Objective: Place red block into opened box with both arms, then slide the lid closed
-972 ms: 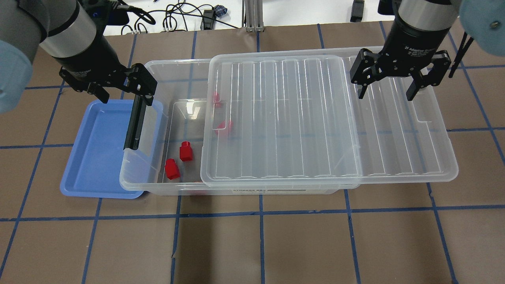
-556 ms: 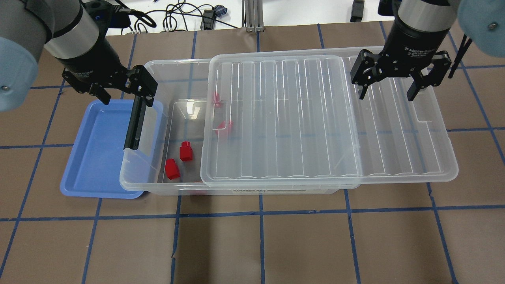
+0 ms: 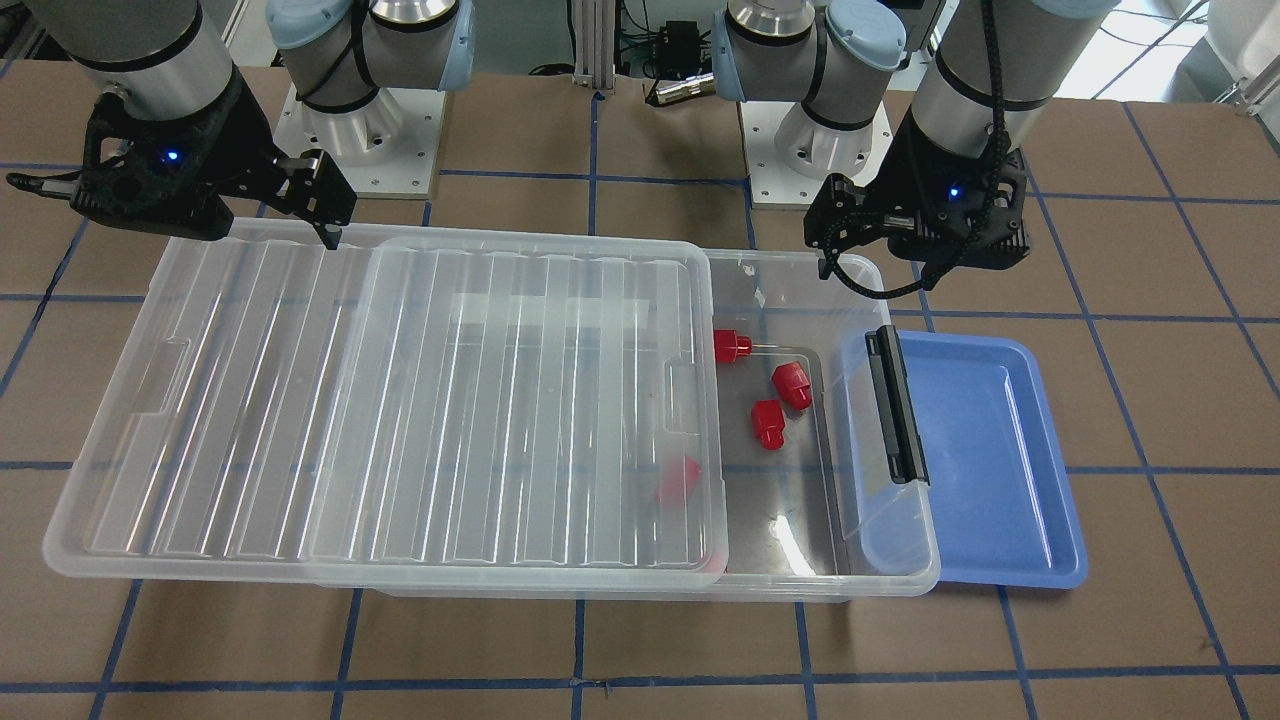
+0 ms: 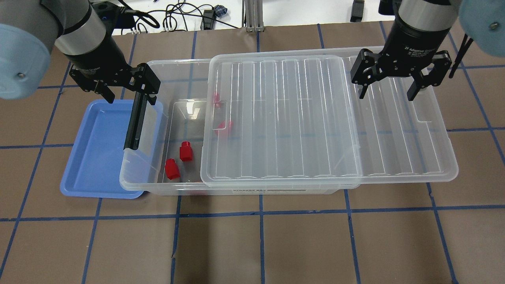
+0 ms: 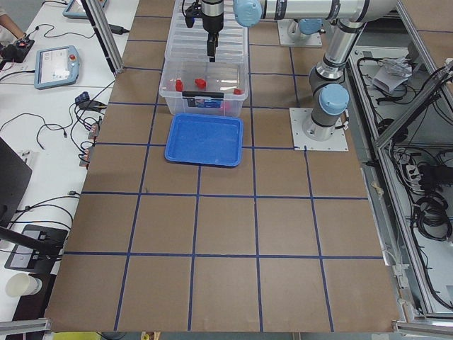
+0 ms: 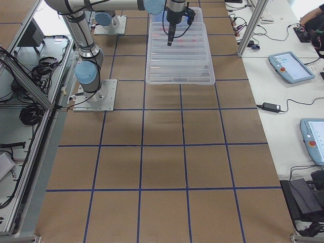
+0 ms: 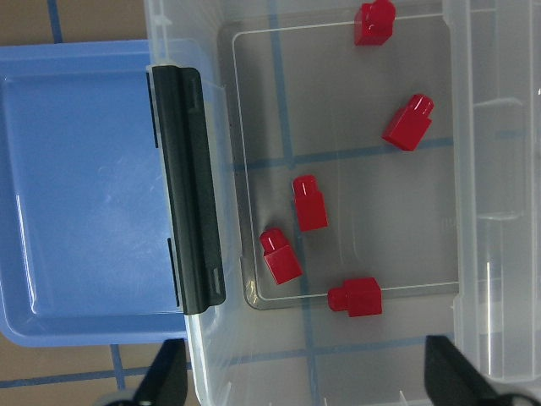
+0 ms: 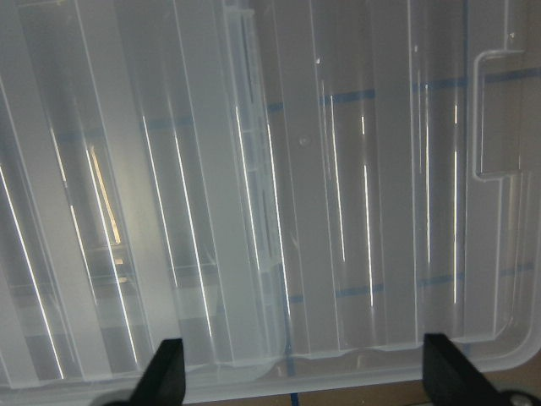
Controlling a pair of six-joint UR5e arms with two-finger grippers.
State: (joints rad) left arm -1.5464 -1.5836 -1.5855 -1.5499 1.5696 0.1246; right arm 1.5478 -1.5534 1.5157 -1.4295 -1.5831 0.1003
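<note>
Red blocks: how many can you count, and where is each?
5 red blocks, all on the box floor in the left wrist view: one top, one right, two near the black clip, one lowest. The lid may hide others.

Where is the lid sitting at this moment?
In the overhead view the lid rests on the box, offset to the right so its right end sticks out past it. The box's left end, by the blue tray, is uncovered.
</note>
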